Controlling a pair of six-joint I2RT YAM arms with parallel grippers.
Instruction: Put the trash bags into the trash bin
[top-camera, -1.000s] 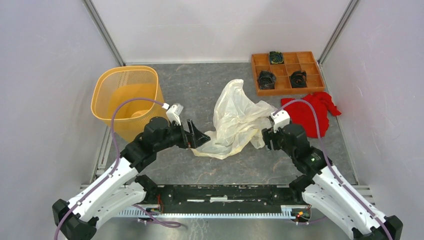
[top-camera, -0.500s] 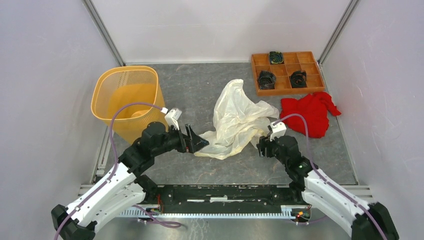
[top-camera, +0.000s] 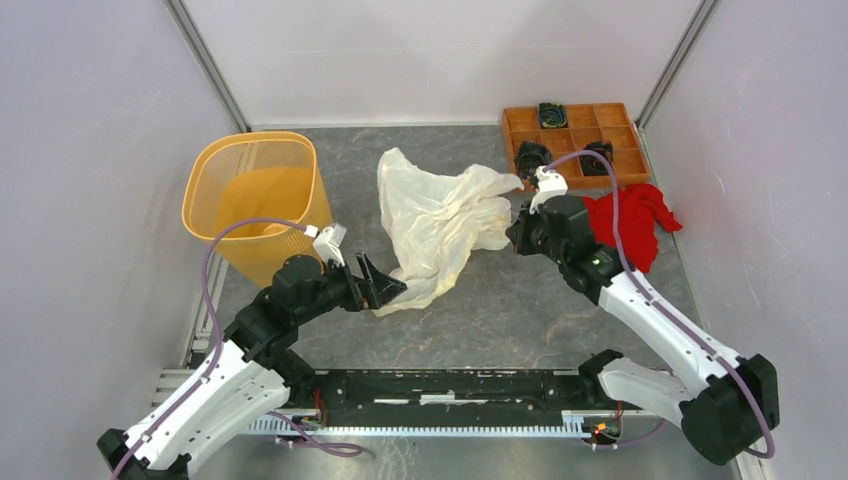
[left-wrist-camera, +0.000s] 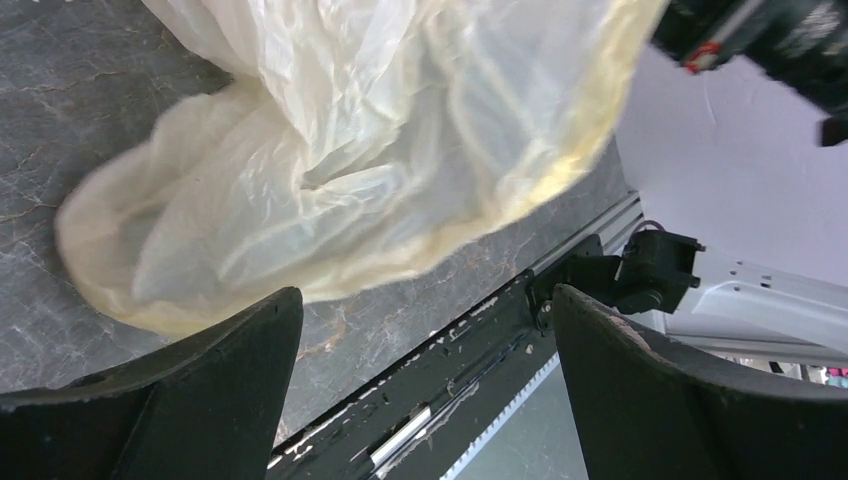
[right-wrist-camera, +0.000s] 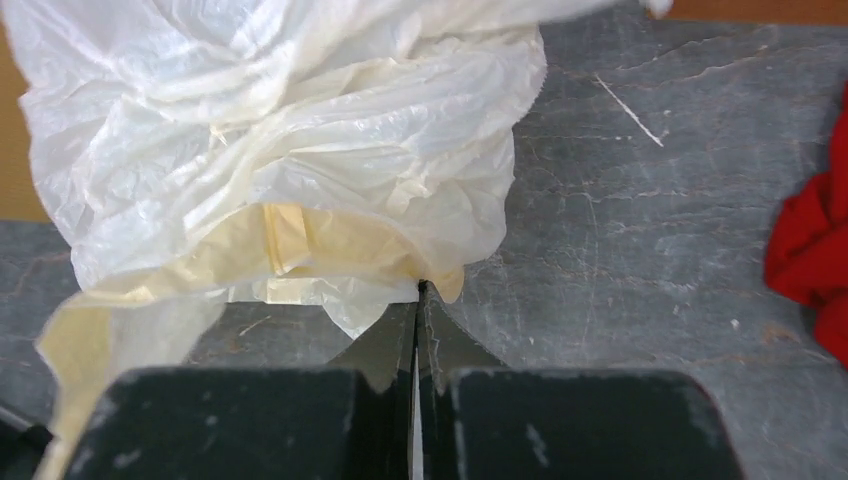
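The cream-white trash bag (top-camera: 435, 225) hangs stretched across the middle of the table, its low end trailing on the tabletop. My right gripper (top-camera: 514, 222) is shut on the bag's right edge; in the right wrist view the closed fingertips (right-wrist-camera: 420, 290) pinch the yellowish hem of the bag (right-wrist-camera: 280, 150). My left gripper (top-camera: 385, 290) stands open just beside the bag's low end, touching nothing. In the left wrist view the bag (left-wrist-camera: 340, 150) lies beyond the wide-apart gripper (left-wrist-camera: 425, 295). The orange-yellow trash bin (top-camera: 252, 136) stands at the back left, upright.
An orange compartment tray (top-camera: 625, 180) with black parts sits at the back right. A red cloth (top-camera: 630, 220) lies in front of it, partly behind my right arm, and shows at the right edge (right-wrist-camera: 815, 250). A black rail (top-camera: 450, 385) runs along the near edge.
My right gripper moved up, back and leftward and shut on the bag's right edge; the bag shifted toward the bin. My left arm drew slightly to the front and left, still open.
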